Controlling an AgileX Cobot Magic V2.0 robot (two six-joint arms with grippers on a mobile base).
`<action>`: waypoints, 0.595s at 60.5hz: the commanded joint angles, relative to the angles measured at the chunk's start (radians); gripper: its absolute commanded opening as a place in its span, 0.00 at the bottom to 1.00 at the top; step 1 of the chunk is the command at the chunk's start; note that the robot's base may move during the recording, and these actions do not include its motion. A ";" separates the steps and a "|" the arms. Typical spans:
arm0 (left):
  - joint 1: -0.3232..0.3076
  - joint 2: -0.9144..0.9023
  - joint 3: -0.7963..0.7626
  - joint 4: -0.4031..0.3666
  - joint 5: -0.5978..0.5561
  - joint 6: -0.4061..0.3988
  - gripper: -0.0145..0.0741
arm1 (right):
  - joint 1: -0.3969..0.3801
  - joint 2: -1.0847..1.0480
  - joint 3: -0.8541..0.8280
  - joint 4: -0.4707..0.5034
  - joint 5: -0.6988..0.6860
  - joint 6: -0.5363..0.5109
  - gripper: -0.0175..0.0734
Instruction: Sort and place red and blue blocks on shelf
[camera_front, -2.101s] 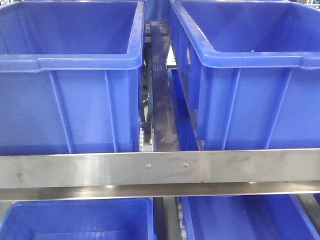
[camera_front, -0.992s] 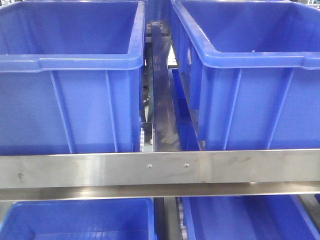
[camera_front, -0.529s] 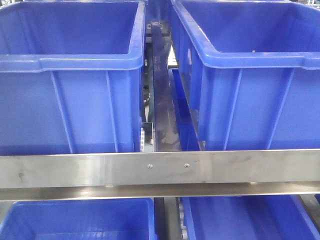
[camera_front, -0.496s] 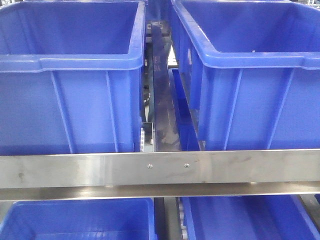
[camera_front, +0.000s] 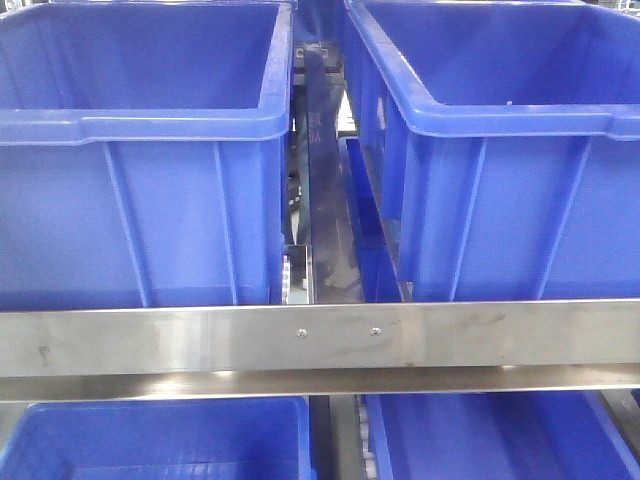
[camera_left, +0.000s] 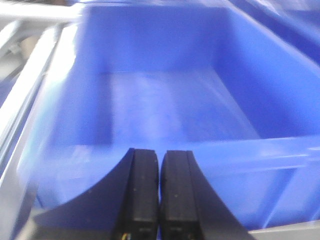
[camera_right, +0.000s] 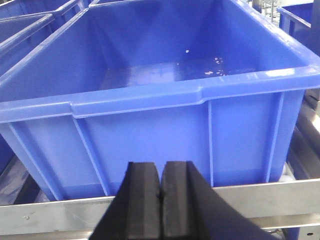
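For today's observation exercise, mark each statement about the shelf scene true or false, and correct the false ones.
1. The left gripper is wide open. False: its fingers are pressed together.
2. The right gripper is shut and holds nothing. True.
3. A red block lies in the bin ahead of the right gripper. False: only small pale specks show inside.
4. The shelf's metal front rail carries two screws. True.
5. In the front view, two blue bins sit side by side above the rail. True.
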 joint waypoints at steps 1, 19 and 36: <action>0.032 -0.071 0.037 -0.097 -0.078 -0.008 0.30 | -0.006 -0.021 -0.022 -0.002 -0.086 0.004 0.24; 0.069 -0.272 0.185 -0.191 -0.098 -0.008 0.30 | -0.006 -0.021 -0.022 -0.002 -0.086 0.004 0.24; 0.080 -0.355 0.204 -0.229 -0.088 -0.008 0.30 | -0.006 -0.021 -0.022 -0.002 -0.086 0.004 0.24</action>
